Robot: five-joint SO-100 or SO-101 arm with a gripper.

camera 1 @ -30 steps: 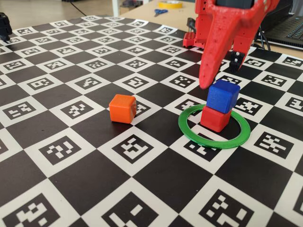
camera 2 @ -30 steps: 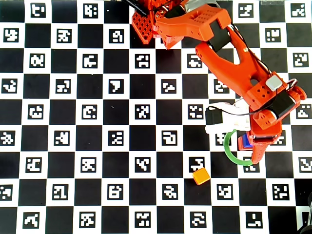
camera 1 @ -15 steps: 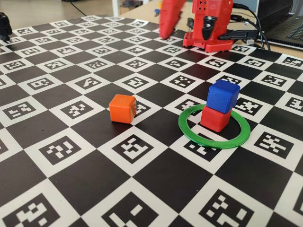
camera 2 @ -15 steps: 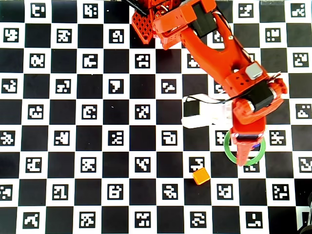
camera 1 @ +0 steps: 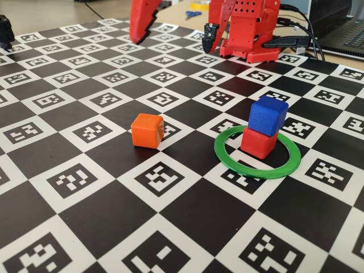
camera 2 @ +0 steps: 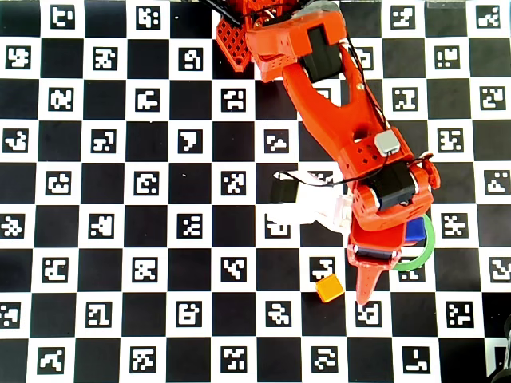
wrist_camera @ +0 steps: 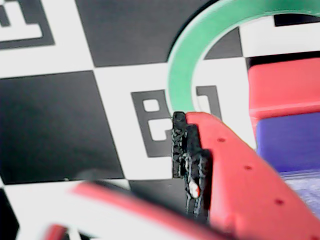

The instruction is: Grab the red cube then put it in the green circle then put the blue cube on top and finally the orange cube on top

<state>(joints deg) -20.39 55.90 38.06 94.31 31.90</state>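
With the blue cube (camera 1: 267,115) stacked on the red cube (camera 1: 259,142) inside the green circle (camera 1: 257,152), the gripper (camera 1: 173,34), jaws parted and empty, hangs above the checkered board (camera 1: 85,187) near the orange cube (camera 1: 147,130).

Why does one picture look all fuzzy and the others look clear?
The wrist view sits so close that the green circle, red cube and blue cube blur; the fixed view is sharp up front and soft far back; the overhead view is crisp and evenly lit.
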